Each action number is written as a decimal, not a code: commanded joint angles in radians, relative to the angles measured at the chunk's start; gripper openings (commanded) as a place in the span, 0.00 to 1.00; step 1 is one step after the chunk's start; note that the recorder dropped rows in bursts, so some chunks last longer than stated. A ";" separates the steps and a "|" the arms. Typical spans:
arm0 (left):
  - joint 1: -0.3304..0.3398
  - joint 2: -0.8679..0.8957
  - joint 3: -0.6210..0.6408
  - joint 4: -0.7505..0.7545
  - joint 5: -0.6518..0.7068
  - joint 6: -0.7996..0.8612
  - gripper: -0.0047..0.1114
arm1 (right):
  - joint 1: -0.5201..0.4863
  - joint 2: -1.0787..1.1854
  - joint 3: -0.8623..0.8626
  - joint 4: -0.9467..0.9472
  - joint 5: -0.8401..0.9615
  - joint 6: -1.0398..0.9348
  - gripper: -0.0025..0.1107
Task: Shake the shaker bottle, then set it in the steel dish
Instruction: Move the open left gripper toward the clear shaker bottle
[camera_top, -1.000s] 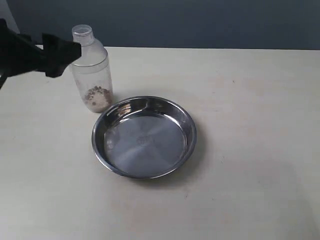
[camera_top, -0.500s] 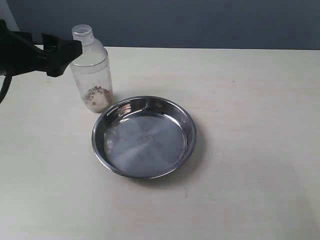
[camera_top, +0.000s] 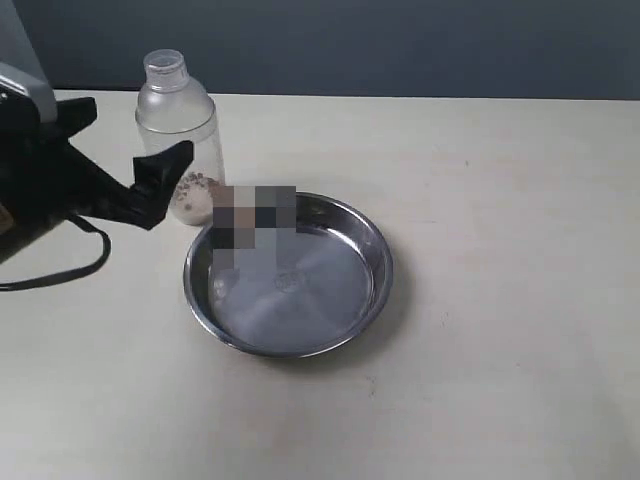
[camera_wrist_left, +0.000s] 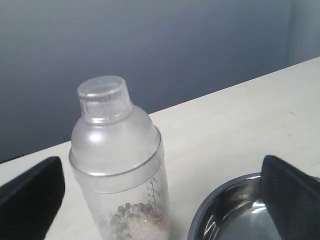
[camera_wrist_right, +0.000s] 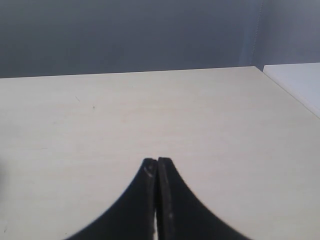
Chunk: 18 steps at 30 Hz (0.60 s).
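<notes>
- Whereas half a second ago it hung high beside the cap, the left gripper (camera_top: 140, 126) now sits lower, level with the body of the clear frosted plastic shaker bottle with a small round cap (camera_top: 180, 120), and is angled toward it.
- Its jaws stand wide apart. In the left wrist view one black finger (camera_wrist_left: 30, 200) shows on each side of the bottle, and neither touches it.
- The bottle itself has not moved. It stands near the far edge of the pale table (camera_top: 500, 180), toward the left corner, just beside the round shiny stainless-steel dish (camera_top: 388, 268); whether the two touch I cannot tell.
- My reading is that the gripper is lining up for a grasp on the body, so nothing is held, the shake has not begun and the dish holds no bottle.
- The bottle's long axis runs straight up from the table, cap on top and base flat down, with the brown-and-white grains settled at the bottom.
- The right gripper (camera_wrist_right: 158, 161) is pressed closed on nothing, over bare table away from both things.
</notes>
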 joint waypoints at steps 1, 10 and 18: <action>0.005 0.177 0.012 -0.099 -0.250 0.006 0.95 | -0.003 -0.005 0.001 0.001 -0.013 -0.002 0.01; 0.005 0.551 -0.058 -0.065 -0.422 -0.111 0.95 | -0.003 -0.005 0.001 0.001 -0.013 -0.002 0.01; 0.016 0.605 -0.145 -0.091 -0.422 -0.100 0.95 | -0.003 -0.005 0.001 0.001 -0.013 -0.002 0.01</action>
